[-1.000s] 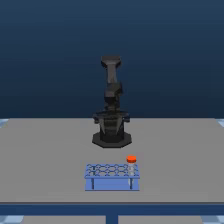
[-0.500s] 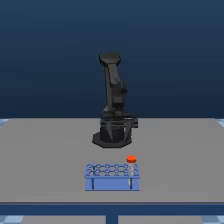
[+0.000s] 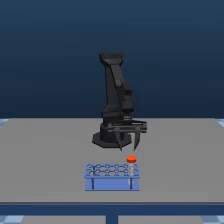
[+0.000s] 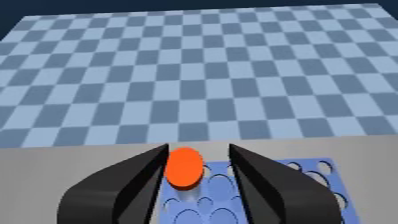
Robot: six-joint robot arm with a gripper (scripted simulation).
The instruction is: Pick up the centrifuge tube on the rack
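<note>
1. The exterior view shows the whole black arm [image 3: 116, 107] rising from its base on a grey table [image 3: 45, 160], with the gripper [image 3: 128, 146] hanging low in front of the base; the wrist view shows none of the arm, only the two dark fingers [image 4: 120, 187] from close up.
2. The exterior view shows the rack [image 3: 112, 176] in full: a low blue block with rows of round holes on top and thin legs at its open front. The wrist view catches only part of its holed top [image 4: 213, 197].
3. The wrist view shows a blue-and-pale checkered floor [image 4: 204, 70] stretching beyond the table edge. The exterior view has a plain dark blue backdrop [image 3: 50, 50] behind the table.
4. The centrifuge tube [image 3: 131, 162] stands upright in a hole at the rack's corner on the exterior view's right, near side. Its orange-red cap sticks up above the rack; the pale body below is hard to make out.
5. The claw is spread, with nothing pinched. In the exterior view the cap sits at about 6 o'clock from the fingertips, just below them and apart. In the wrist view the cap [image 4: 185, 167] lies between the two fingers, almost against the left one.
</note>
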